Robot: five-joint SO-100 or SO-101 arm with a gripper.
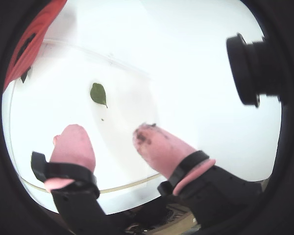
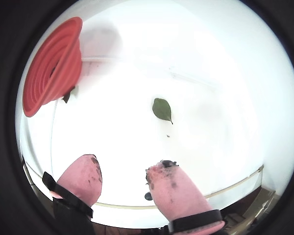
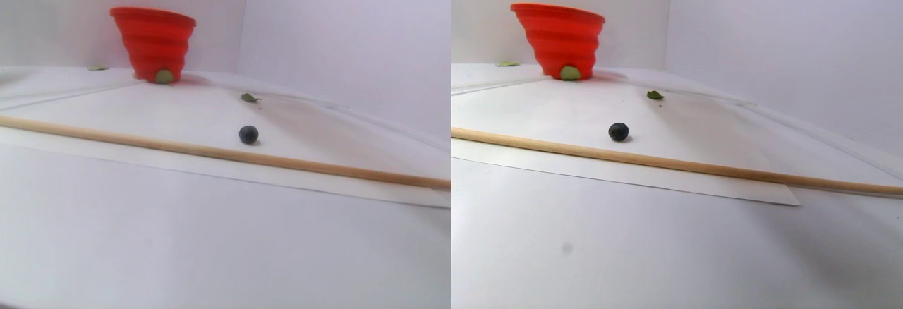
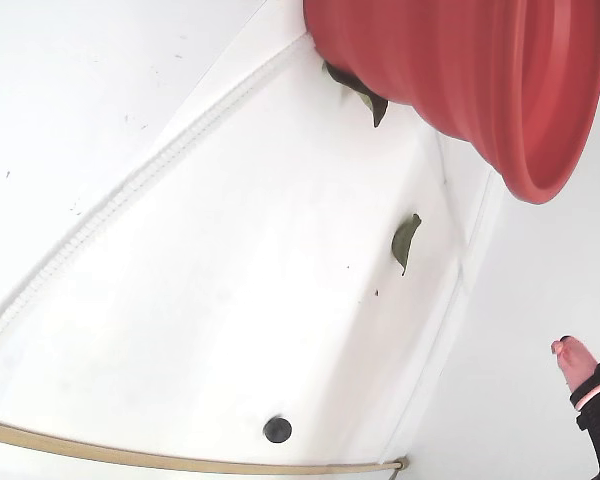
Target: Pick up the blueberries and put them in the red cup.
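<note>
While the gripper (image 2: 122,176) hangs released and empty, I see one blueberry (image 3: 248,135) lying well apart from the red cup (image 3: 154,41).

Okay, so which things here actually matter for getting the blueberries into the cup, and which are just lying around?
Part of the job:
- blueberry, alone on the white sheet
- red cup
- gripper, open, holding nothing

Just lying about:
- green leaf
- second leaf at the cup's base
- wooden stick
</note>
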